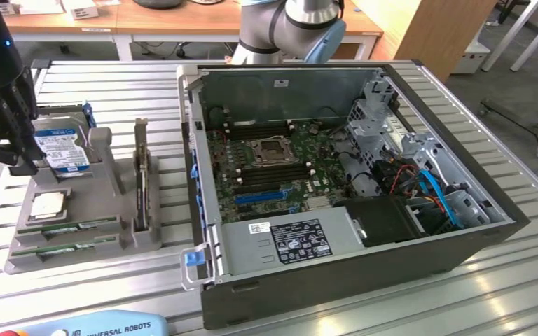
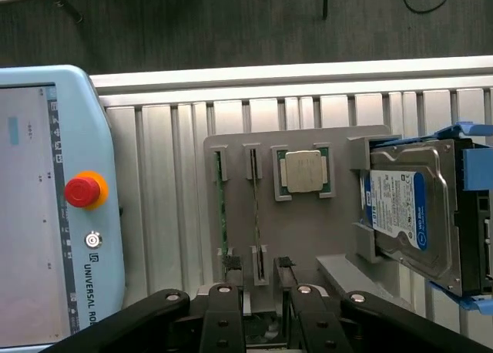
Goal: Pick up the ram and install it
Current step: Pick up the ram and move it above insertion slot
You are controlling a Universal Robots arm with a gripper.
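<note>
1. Two ram sticks (image 2: 220,206) are seen standing on edge in neighbouring slots of a grey holder tray (image 2: 308,237), alongside a processor chip (image 2: 302,172) and a hard drive (image 2: 404,214).
2. The gripper (image 2: 260,287) is held above the tray's ram end, jaws part open, nothing gripped.
3. The tray is set on a slatted aluminium table (image 1: 92,91), beside an open computer case (image 1: 344,280).
4. Wooden desks (image 1: 157,24) and dark carpet (image 2: 231,21) are seen beyond; a teach pendant (image 2: 77,253) lies nearby.

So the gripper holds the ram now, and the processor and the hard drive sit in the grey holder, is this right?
No: the gripper is open and empty; the ram sits in the grey holder too, with the processor and hard drive, as the wrist view shows.
</note>
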